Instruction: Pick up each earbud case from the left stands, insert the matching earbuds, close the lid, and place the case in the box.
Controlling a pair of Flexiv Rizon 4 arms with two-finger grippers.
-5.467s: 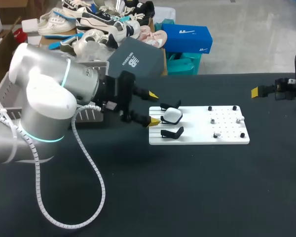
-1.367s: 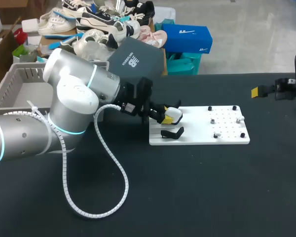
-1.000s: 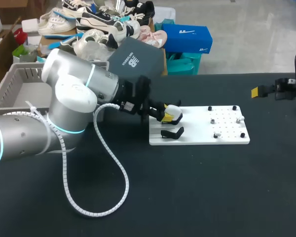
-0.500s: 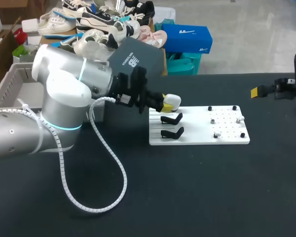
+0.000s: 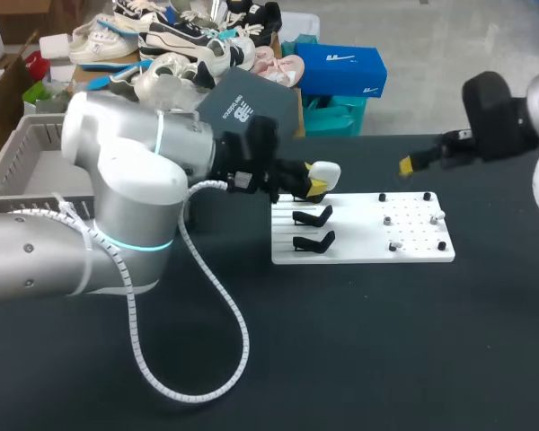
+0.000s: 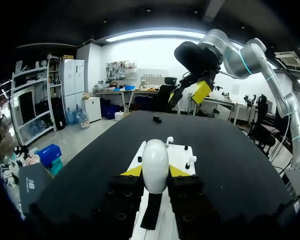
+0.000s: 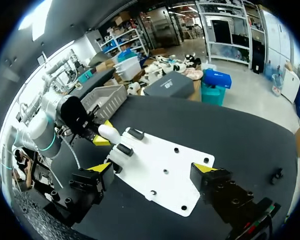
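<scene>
My left gripper point(image 5: 316, 182) is shut on a white earbud case point(image 5: 322, 171) and holds it in the air over the left end of the white board point(image 5: 363, 235). In the left wrist view the case point(image 6: 155, 164) stands upright between the yellow fingertips point(image 6: 132, 171). Three empty black stands point(image 5: 313, 216) point(image 5: 313, 241) sit under it. Small earbuds point(image 5: 389, 219) lie among pegs on the board's right half. My right gripper point(image 5: 413, 164) hovers open above the board's far right side; in its own view the gripper point(image 7: 152, 169) stands wide over the board point(image 7: 165, 172), facing the held case point(image 7: 109, 132).
A grey basket point(image 5: 27, 157) stands at the table's left rear, behind my left arm. A dark grey box point(image 5: 248, 106) sits at the back edge. A white cable loops from the left arm across the table point(image 5: 359, 359), whose front and right are bare black surface.
The left gripper has lifted the case off the middle stand. The right arm has swung in from the right edge to above the board.
</scene>
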